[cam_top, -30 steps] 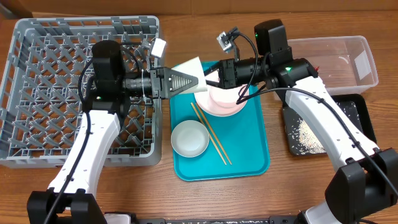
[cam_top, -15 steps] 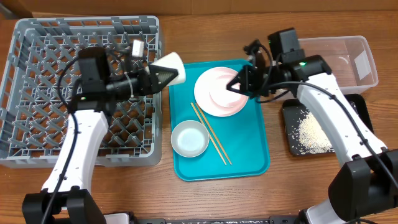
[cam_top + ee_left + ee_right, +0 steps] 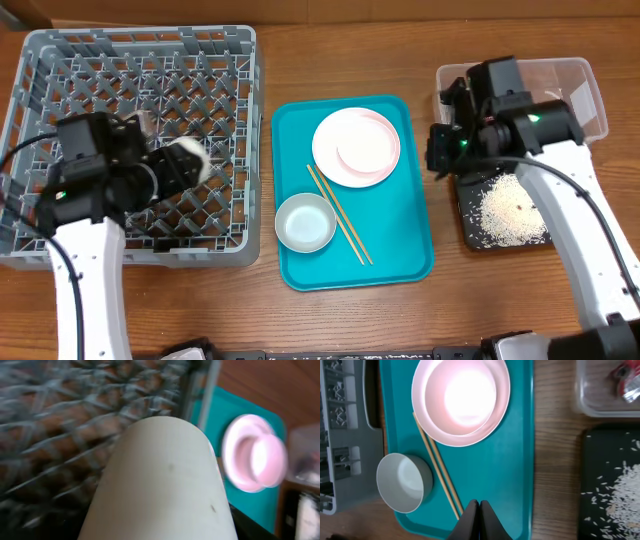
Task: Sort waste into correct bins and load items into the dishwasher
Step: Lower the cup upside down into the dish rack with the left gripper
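My left gripper (image 3: pixel 178 165) is shut on the small white cup (image 3: pixel 188 160) and holds it over the grey dish rack (image 3: pixel 60 80); the cup (image 3: pixel 160 480) fills the left wrist view and hides the fingers. My right gripper (image 3: pixel 479 506) is shut and empty above the teal tray's right part. The pinkish-white bowl (image 3: pixel 366 150) sits on the white plate (image 3: pixel 325 150). The grey bowl (image 3: pixel 305 222) and two chopsticks (image 3: pixel 340 215) lie on the tray. Rice (image 3: pixel 510 210) lies in the black tray (image 3: pixel 470 238). The red wrapper (image 3: pixel 627 382) lies in the clear tub (image 3: pixel 590 110).
The teal tray (image 3: pixel 400 240) lies in the middle, between the rack and the bins. The clear tub stands at the back right, with the black tray just in front of it. Bare wooden table shows along the front edge.
My left gripper carried the cup leftward from the tray's back corner to over the rack. My right arm drew back to the right, from the plate to beside the bins.
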